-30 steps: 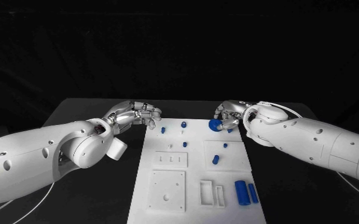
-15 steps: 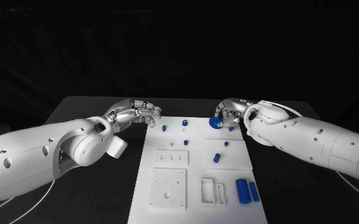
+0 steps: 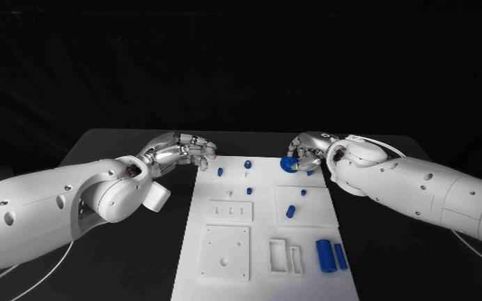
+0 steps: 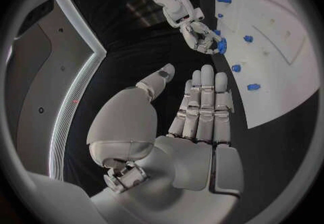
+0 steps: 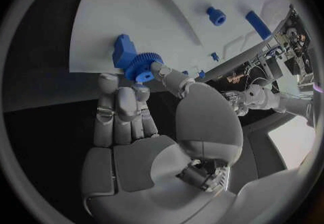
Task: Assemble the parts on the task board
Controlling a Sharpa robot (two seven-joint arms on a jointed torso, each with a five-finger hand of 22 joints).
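Note:
The white task board (image 3: 263, 175) lies mid-table. My right hand (image 3: 306, 149) is over its far right corner and pinches a blue gear (image 3: 289, 166) between thumb and fingers. The right wrist view shows the gear (image 5: 142, 66) at my fingertips, close by a blue block (image 5: 123, 50) on the board (image 5: 169, 13). My left hand (image 3: 186, 151) hovers off the board's far left corner, holding nothing, its fingers (image 4: 202, 105) stretched out. Small blue pegs (image 3: 247, 168) stand on the far part of the board, another (image 3: 290, 212) mid-board.
Two long blue cylinders (image 3: 324, 256) lie side by side at the board's near right. White recessed frames (image 3: 223, 253) sit on its near half. Black table (image 3: 120, 155) surrounds the board.
The left hand has not moved. The right hand keeps the gear at the same corner.

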